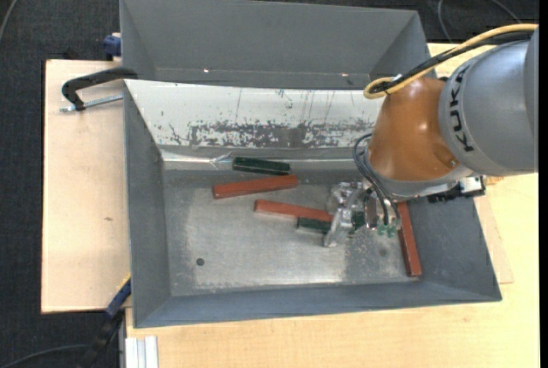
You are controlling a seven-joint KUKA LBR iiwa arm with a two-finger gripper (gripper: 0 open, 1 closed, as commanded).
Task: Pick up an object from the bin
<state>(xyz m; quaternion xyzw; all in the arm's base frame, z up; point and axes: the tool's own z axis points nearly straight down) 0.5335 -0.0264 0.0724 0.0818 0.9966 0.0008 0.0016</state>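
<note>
Gripper (345, 221): hangs close to the floor of the grey bin (257, 41), right of the middle, below the orange wrist cover (407, 139) and the grey arm (501, 105) reaching in from the right. Open or closed: cannot tell, since the metal parts and wires at the tip are too crowded to read from this angle.

Short dark green piece (313, 225): lies flat on the floor just left of the gripper, pointing left and slightly up the view. Right end sits at the gripper's tip; touching or merely beside, cannot tell. Rests alongside the lower right end of a red-brown bar (285, 209), itself slanted toward the upper left.

Second red-brown bar (255, 186): lies farther left and nearer the back wall, almost level across the view, apart from the first. Behind it, at the foot of the back wall, a dark green pen-like stick (261, 164), also flat on the floor.

Third red-brown bar (410, 245): lies just right of the gripper, along the foot of the right wall, running toward the front, upper end tucked beneath the wrist.

Small dark speck (199, 262): sits alone on the bare floor at front left, well apart from everything else.
</note>
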